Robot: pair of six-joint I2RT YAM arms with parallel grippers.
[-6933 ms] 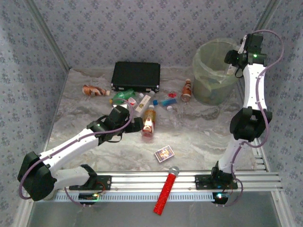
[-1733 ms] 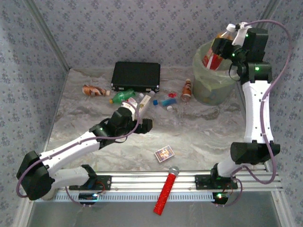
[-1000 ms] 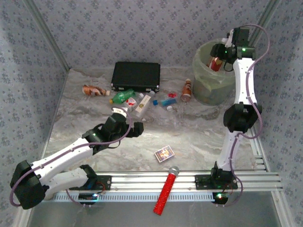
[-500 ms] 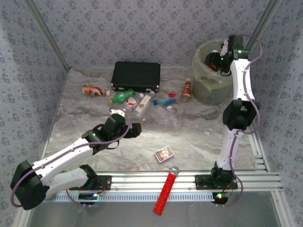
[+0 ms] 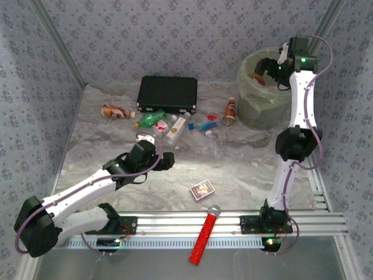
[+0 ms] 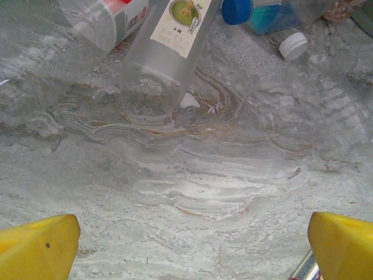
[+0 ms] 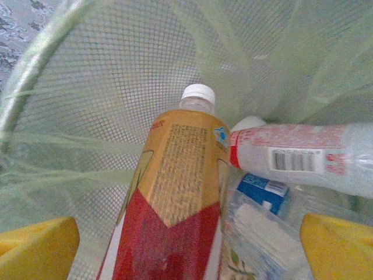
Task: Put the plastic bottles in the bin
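- Spreading since a second ago, the right gripper (image 7: 187, 246) now stands wide at the mouth of the bin (image 5: 250, 108), and the orange-brown bottle (image 7: 175, 192) lies loose inside it, white cap pointing away.
- The bin is round, translucent pale green, with a mesh wall and a thin bag lining.
- Well left of the bin, the left gripper (image 6: 189, 246) stays wide over the marbled table (image 5: 245, 169), near a clear labelled bottle (image 6: 169, 52).

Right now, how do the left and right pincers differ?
The left pincer sits low over the table, nothing between its fingers; the right pincer is up over the bin, an orange-brown bottle lying loose below it. Left faces a clear labelled bottle lying on the table; right looks down on a white barcoded bottle in the bin. Shared: both open wide, yellow-tipped.
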